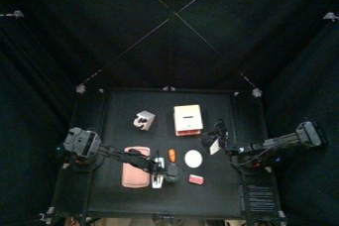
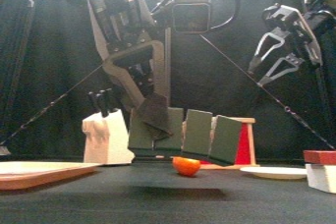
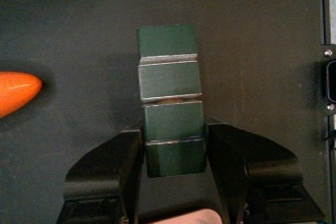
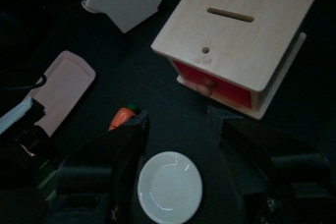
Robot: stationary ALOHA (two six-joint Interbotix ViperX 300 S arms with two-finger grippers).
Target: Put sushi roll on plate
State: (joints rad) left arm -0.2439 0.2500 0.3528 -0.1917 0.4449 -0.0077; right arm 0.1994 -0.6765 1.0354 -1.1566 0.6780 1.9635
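Observation:
The sushi roll (image 3: pixel 171 100) is a dark green strip of several segments. My left gripper (image 3: pixel 175 159) is shut on one end of it, and the rest sticks out ahead of the jaws. In the front view the roll (image 2: pixel 197 132) hangs a little above the table under the left gripper (image 2: pixel 147 105). The white plate (image 1: pixel 193 159) lies at the front right of the table and shows in the front view (image 2: pixel 276 173) and the right wrist view (image 4: pixel 174 184). My right gripper (image 2: pixel 282 56) is open and empty, raised above the plate.
An orange carrot (image 2: pixel 187 166) lies between roll and plate. A pink cutting board (image 1: pixel 135 170) lies front left. A white knife block (image 1: pixel 143 121) and a wooden box with a red front (image 1: pixel 188 119) stand at the back. A red-and-white block (image 2: pixel 321 169) sits front right.

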